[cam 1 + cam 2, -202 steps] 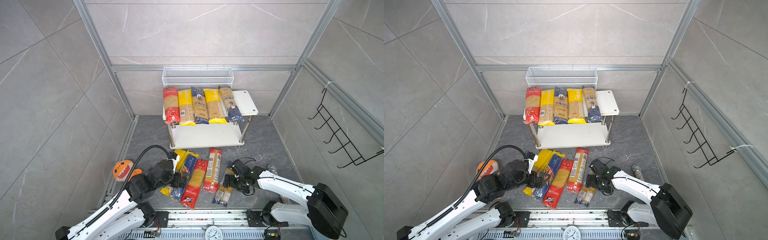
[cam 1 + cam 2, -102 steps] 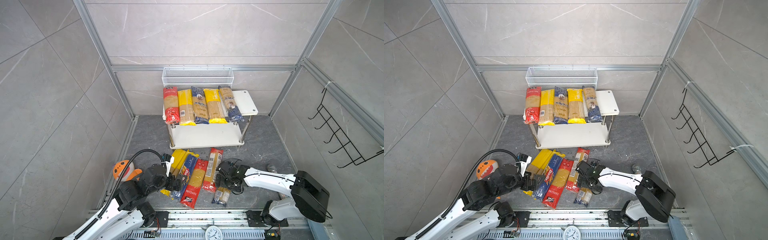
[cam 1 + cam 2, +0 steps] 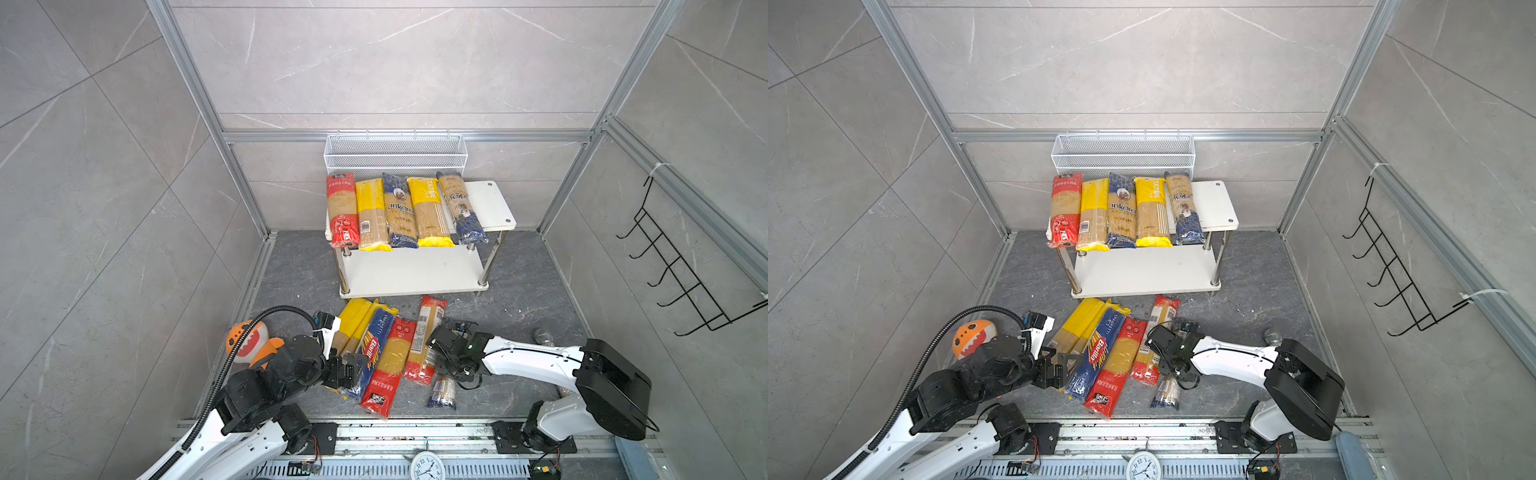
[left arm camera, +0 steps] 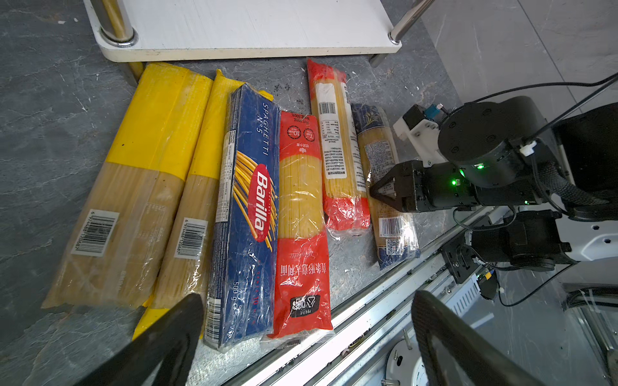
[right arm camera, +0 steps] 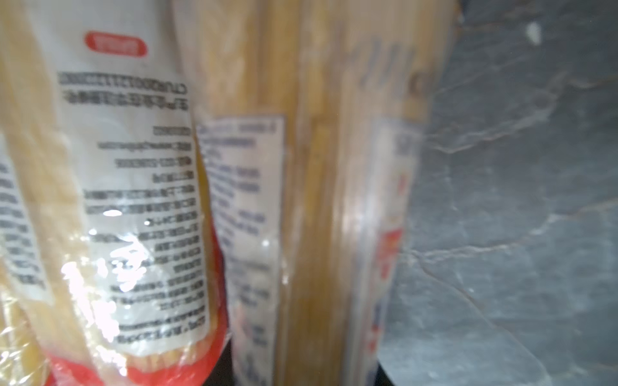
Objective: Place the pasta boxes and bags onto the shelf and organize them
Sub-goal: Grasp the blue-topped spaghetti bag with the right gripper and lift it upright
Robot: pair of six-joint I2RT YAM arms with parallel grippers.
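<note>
The blue box says "Barilla", "SPAGHETTI N°5" and "500 g". The red bag next to it has a "10" in a ring and Chinese words. The yellow bags have bar code stickers. On the shelf, a blue bag reads something like "ankara". The clock shows a "12". In the right wrist view the labels are mostly too blurry to read.

Five clear-film spaghetti packets lie atop my far white two-tier shelf; six more on the near grey floor.
</note>
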